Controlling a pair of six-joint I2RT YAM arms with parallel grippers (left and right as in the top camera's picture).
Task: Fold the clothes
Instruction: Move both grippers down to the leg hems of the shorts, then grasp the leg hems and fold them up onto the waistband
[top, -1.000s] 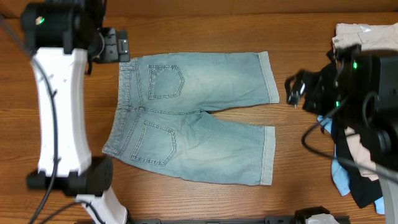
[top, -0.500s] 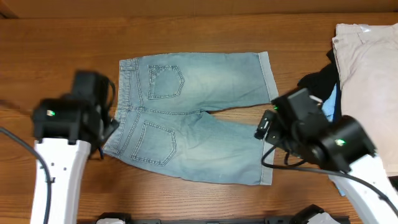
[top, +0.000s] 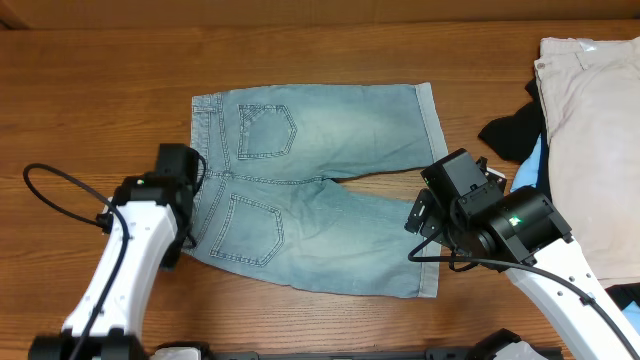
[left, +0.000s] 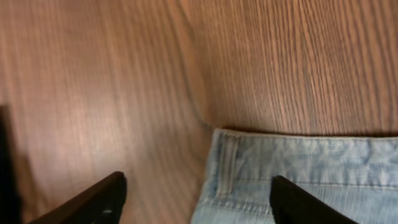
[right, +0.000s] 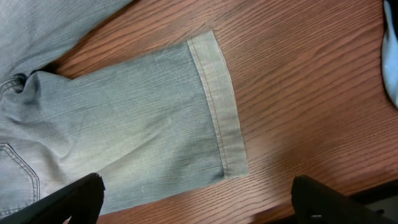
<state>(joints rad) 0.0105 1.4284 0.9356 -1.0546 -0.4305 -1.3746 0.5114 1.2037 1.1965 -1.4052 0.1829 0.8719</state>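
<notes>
Both arms have closed in on the shorts (top: 320, 200) over the last half second, left one coming down to the waistband side, right one settling by the lower leg's end; shorts themselves unchanged; they lie flat on the desk (top: 100, 100), back pockets up, waistband left, legs pointing right and splayed slightly apart; left pincer (left: 199, 202) has fingers wide apart, nothing between them, hanging over the near waistband corner (left: 227, 155); right pincer (right: 202, 205) likewise spread and empty, near the lower leg's hem (right: 217, 106); handling guess: denim is limp but heavier and stiffer than thin cloth, so it should drape rather than crumple, hold a crease fairly well and drag with some friction on the wood; doubled seams are the firmest places to pinch, so I'd take the waistband corner on the left and the hem corner on the right, getting a lower finger under the edge, since a flat layer on wood gives little to bite; a single-layer pinch mid-panel would likely just bunch; cream garment (top: 590, 150), black one (top: 510, 135) and a blue one (top: 537, 160) wait heaped at far right, well apart from the shorts; no boxes, bins or baskets in view.
</notes>
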